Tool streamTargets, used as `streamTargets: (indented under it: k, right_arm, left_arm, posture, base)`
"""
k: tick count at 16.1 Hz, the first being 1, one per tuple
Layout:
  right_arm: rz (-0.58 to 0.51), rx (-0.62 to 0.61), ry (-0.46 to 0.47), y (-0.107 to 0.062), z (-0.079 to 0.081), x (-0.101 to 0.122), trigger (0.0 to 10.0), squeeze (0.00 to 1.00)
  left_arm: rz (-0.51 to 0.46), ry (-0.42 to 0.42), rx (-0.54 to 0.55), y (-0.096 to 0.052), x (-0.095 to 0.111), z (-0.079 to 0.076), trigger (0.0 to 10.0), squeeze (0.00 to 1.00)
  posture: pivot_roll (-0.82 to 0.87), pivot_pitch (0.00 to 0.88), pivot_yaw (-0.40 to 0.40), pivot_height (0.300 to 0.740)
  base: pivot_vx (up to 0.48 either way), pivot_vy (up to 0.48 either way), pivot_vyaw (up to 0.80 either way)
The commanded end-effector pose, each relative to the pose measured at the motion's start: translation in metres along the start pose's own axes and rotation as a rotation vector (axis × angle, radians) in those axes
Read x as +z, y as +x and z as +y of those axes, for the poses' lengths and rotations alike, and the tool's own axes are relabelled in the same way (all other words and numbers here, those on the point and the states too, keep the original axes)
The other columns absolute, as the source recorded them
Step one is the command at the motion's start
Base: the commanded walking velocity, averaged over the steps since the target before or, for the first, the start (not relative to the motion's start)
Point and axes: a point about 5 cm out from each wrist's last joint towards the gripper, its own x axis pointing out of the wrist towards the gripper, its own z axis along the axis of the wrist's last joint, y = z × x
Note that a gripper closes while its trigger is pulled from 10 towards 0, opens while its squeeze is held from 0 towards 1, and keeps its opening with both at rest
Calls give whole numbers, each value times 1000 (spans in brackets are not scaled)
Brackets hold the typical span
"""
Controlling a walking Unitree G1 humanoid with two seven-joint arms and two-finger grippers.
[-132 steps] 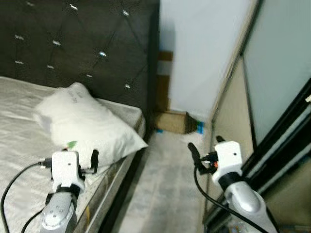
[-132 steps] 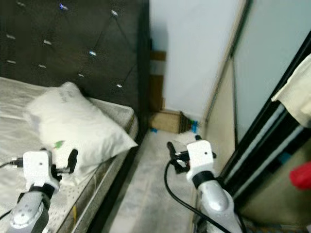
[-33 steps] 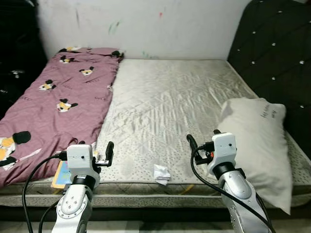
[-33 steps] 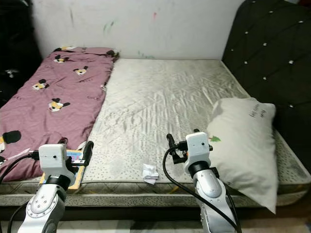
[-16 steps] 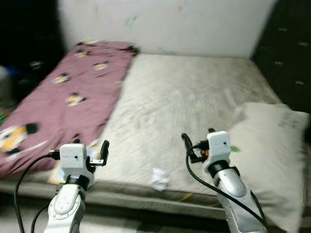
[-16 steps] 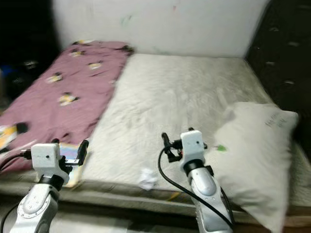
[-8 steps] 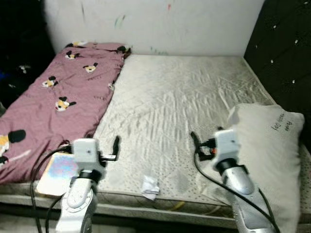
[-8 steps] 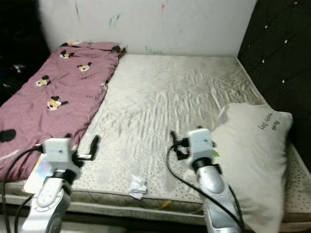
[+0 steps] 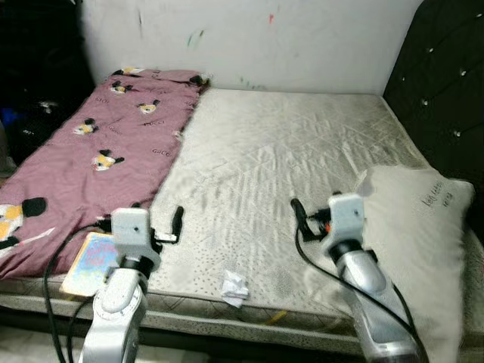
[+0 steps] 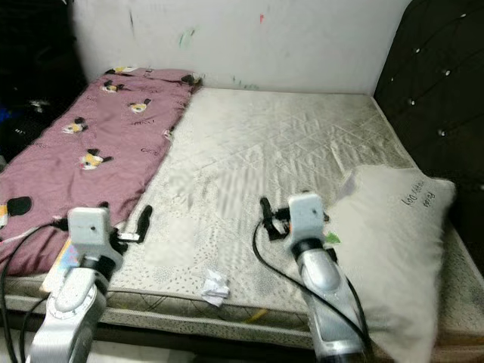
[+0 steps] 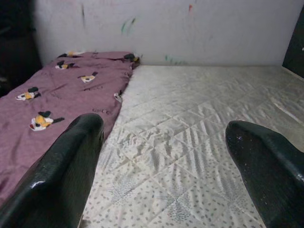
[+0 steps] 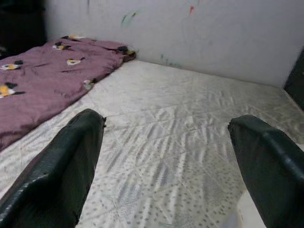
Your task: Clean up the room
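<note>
At nine o'clock lies a maroon cartoon-print blanket (image 9: 98, 144). The left gripper (image 9: 168, 228) hovers, fingers spread, empty. At six o'clock a small crumpled white paper scrap (image 9: 234, 286) sits near the quilted grey mattress (image 9: 295, 151) edge: probably light, soft, no clear long axis; pinch its top. The right gripper (image 9: 310, 218) hangs likewise released.

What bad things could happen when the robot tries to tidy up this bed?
1. The crumpled paper lies right at the near edge of the mattress, so a clumsy poke from the open left gripper or right gripper could knock it onto the floor.
2. The colourful book sits at the bed's edge beside the purple blanket; brushing it might push it off.
3. The pillow is close to the right arm, which could bump it.
</note>
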Motion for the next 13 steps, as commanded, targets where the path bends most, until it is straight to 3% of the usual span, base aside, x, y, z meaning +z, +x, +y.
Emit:
streamTargets:
  k: [1, 4, 7, 9, 13]
  right_arm:
    - [-7, -15, -2, 3, -4, -1, 10000, 0]
    - [-29, -14, -29, 9, -6, 2, 10000, 0]
    - [-43, -46, -16, 14, -10, 3, 10000, 0]
    - [-46, -54, 20, 12, -12, 3, 10000, 0]
    - [-55, -54, 35, 7, -9, 6, 10000, 0]
  left_arm:
    - [-11, 8, 2, 6, 2, 1, 10000, 0]
    - [-23, 17, -8, 14, 2, 0, 10000, 0]
    - [-31, 28, 31, 20, 2, 12, 10000, 0]
    - [-28, 23, 84, 14, 0, 20, 10000, 0]
    - [-5, 24, 51, 4, -9, 12, 10000, 0]
  posture:
    - [33, 0, 19, 740]
    - [33, 0, 25, 740]
    - [47, 0, 6, 740]
    - [52, 0, 13, 740]
    - [39, 0, 12, 740]
  base:
    - [0, 0, -731]
    - [0, 0, 0]
    - [0, 0, 0]
    - [0, 0, 0]
    - [0, 0, 0]
